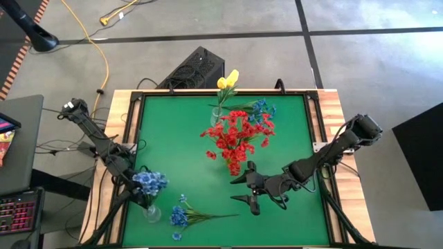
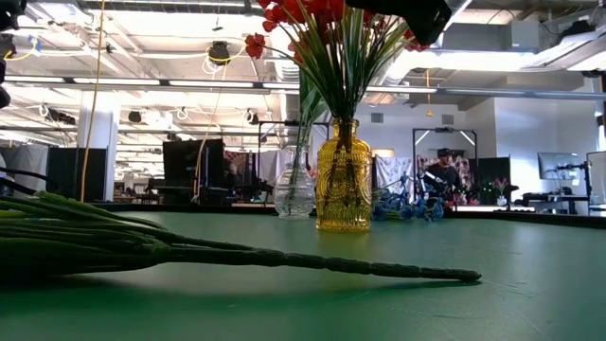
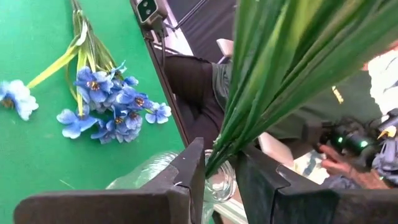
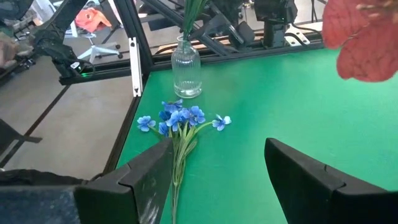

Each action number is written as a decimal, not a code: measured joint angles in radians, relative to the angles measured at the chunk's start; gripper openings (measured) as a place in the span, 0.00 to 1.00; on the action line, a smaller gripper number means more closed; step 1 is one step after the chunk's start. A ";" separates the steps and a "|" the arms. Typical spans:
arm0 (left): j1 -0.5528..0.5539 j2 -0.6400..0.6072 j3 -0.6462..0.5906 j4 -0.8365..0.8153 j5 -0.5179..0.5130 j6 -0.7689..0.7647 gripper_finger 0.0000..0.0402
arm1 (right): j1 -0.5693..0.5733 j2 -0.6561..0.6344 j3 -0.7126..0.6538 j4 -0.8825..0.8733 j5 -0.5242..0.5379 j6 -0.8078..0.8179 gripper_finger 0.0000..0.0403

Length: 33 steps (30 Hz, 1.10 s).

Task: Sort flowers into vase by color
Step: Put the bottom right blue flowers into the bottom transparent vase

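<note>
Apparently left gripper (image 3: pixel 219 177) clamps blue spray (image 1: pixel 149 183) stems over half-hidden vase (image 1: pixel 151 212); right gripper (image 1: pixel 250 188) agape.

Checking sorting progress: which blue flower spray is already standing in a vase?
The blue spray gripped by the left gripper, stems in the clear vase; the others lie flat.
</note>
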 joint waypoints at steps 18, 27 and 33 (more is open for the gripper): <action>0.000 0.002 0.000 -0.001 0.051 0.081 0.27 | -0.053 0.000 0.000 0.000 0.001 0.000 0.69; 0.000 0.001 0.000 -0.074 0.118 0.083 0.47 | -0.059 0.000 0.000 0.000 -0.011 0.000 0.69; 0.000 0.000 0.001 -0.108 0.130 0.108 0.49 | -0.044 0.000 0.000 0.000 -0.107 -0.002 0.69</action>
